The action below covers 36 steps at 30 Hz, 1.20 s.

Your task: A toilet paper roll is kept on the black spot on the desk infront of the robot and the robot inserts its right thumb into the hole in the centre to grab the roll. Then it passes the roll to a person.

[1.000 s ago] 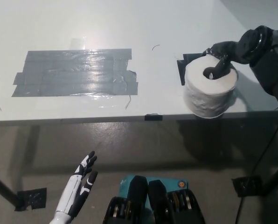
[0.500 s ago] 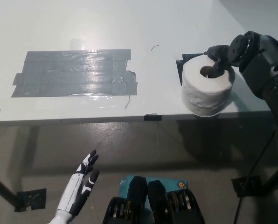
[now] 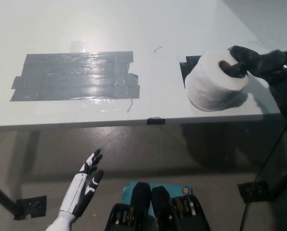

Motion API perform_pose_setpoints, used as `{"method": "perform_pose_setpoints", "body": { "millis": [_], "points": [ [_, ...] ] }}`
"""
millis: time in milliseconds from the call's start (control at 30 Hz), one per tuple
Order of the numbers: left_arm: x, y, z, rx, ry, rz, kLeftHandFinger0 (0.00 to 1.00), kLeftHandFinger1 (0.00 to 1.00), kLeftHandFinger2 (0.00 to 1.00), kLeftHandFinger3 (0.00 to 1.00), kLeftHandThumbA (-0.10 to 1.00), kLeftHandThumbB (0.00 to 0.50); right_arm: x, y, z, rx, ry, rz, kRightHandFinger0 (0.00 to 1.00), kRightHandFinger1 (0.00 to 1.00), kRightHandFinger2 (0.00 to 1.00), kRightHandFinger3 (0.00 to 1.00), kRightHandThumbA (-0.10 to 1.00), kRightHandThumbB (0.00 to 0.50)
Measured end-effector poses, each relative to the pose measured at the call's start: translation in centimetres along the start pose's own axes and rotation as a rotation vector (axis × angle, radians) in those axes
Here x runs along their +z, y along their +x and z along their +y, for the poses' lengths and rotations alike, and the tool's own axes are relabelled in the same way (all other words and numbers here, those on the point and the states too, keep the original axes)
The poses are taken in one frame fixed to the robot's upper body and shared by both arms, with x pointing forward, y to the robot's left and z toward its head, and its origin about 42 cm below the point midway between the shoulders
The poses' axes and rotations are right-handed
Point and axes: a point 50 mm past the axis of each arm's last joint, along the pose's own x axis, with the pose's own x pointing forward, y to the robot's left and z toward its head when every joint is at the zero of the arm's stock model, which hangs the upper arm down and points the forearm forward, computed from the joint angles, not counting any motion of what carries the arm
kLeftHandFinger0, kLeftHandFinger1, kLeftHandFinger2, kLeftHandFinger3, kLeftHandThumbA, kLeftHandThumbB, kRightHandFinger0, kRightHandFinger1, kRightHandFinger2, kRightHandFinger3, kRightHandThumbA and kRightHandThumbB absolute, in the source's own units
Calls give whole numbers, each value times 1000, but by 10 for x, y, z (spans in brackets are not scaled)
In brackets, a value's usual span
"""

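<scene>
**One roll tipped in the black hand at the surface's right edge**

Nearest the camera, low at the left, the white left hand (image 3: 83,185) hangs below the surface's front edge, fingers spread and straight, holding nothing, over the grey floor. A patch of dark tape (image 3: 30,207) sits on the floor just beside it, and another dark patch (image 3: 252,191) lies on the floor at the far right.

Up to the white surface (image 3: 85,24) now. Along its front edge, a small black mark (image 3: 156,120) sits just at the lip. Further in, on the left half, a wide block of grey tape strips (image 3: 76,75) lies flat and glossy, catching the light.

Over on the right, the toilet paper roll (image 3: 212,83) is tilted, its core hole turned toward the right and upward, its lower rim touching the surface. It covers most of the black spot (image 3: 188,67), of which only the left corner peeks out behind it. The black right hand (image 3: 252,63) comes in from the right edge, its thumb pushed into the hole and its fingers closed around the roll's top rim: a firm hold on the roll.
</scene>
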Motion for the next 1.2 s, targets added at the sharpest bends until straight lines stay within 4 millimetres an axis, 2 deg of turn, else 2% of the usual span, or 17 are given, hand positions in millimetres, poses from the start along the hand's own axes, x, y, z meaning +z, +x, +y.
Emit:
{"method": "perform_pose_setpoints", "body": {
  "millis": [67,100,167,233,267,333,400,467,533,733,767,867,967,1033,1100,1200],
  "points": [
    [0,1,0,0,-1,2,1000,1000,1000,1000,979,125,-11,-3,-3,-2,105,-17,153,662,1000,1000,-100,171],
    [-1,1,0,0,-2,2,1000,1000,1000,1000,978,120,-15,-3,-4,-1,141,-22,139,639,1000,1000,-100,178],
    [-1,1,-1,0,-2,5,1000,1000,1000,1000,988,115,-23,-5,-4,8,246,-39,90,596,1000,1000,-100,154],
    [-2,3,-1,-2,-2,8,1000,1000,1000,1000,990,126,-31,-7,-3,22,334,-52,7,550,987,1000,-100,149],
    [-3,4,-1,-2,-1,9,1000,1000,1000,1000,990,127,-35,-8,-3,27,378,-58,1,545,982,1000,-100,147],
    [-4,7,-1,-4,0,11,1000,1000,1000,1000,987,135,-42,-9,-1,34,470,-73,0,487,993,1000,-100,110],
    [-3,11,0,-3,1,7,1000,1000,1000,1000,984,139,-46,-12,-1,36,560,-98,0,465,969,1000,-100,108],
    [-2,14,1,-2,2,2,1000,1000,1000,1000,982,140,-46,-13,-1,37,621,-120,0,470,989,1000,-100,112],
    [0,19,2,-2,4,-4,1000,1000,1000,1000,985,145,-44,-16,-2,37,708,-162,0,426,945,1000,-100,78],
    [5,32,5,1,9,-24,1000,1000,1000,1000,1000,120,-34,-22,-5,62,894,-258,0,417,814,1000,-100,74],
    [7,34,5,2,10,-29,1000,1000,1000,1000,999,116,-31,-23,-4,71,921,-275,0,418,804,995,-100,86],
    [10,40,7,4,12,-42,1000,1000,1000,1000,1000,124,-21,-25,-4,91,975,-323,0,431,828,1000,-100,83],
    [13,45,8,5,14,-52,1000,1000,1000,1000,1000,143,-9,-28,-4,113,1012,-380,0,419,814,890,-100,100],
    [14,46,8,6,14,-55,1000,1000,1000,1000,1000,141,-2,-30,-5,124,1027,-408,0,409,821,928,-100,101],
    [16,49,9,7,16,-63,1000,1000,1000,1000,1000,156,6,-33,-6,139,1047,-448,0,396,811,917,-100,93],
    [19,54,11,10,16,-76,1000,1000,1000,1000,1000,175,20,-39,-8,155,1066,-507,0,381,807,902,-100,108]
  ]
}}
